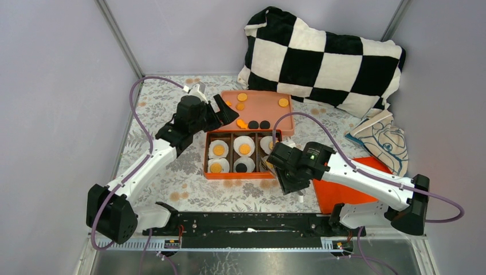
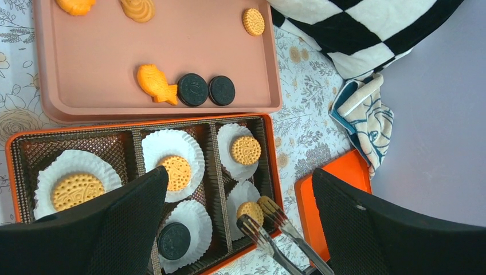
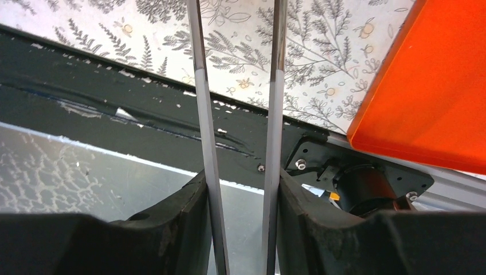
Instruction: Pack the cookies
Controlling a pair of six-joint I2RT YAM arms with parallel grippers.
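Note:
An orange box (image 2: 275, 172) holds white paper liners with cookies: five yellow ones (image 2: 77, 190) (image 2: 176, 172) (image 2: 246, 150) and a black one (image 2: 173, 240). More cookies lie on the pink tray (image 2: 114, 46), among them two black ones (image 2: 192, 89) and a fish-shaped one (image 2: 155, 83). My right gripper (image 3: 240, 183) is shut on metal tongs (image 3: 200, 114). The tongs' tips (image 2: 261, 220) flank a yellow cookie (image 2: 249, 209) in the box's near right liner; whether they pinch it I cannot tell. My left gripper (image 2: 240, 175) hangs open and empty above the box, near the tray's front edge (image 1: 226, 112).
An orange lid (image 1: 338, 192) lies right of the box, under the right arm. A checkered pillow (image 1: 321, 57) fills the back right and a folded cloth (image 1: 381, 140) lies in front of it. The black mounting rail (image 1: 252, 220) runs along the near edge.

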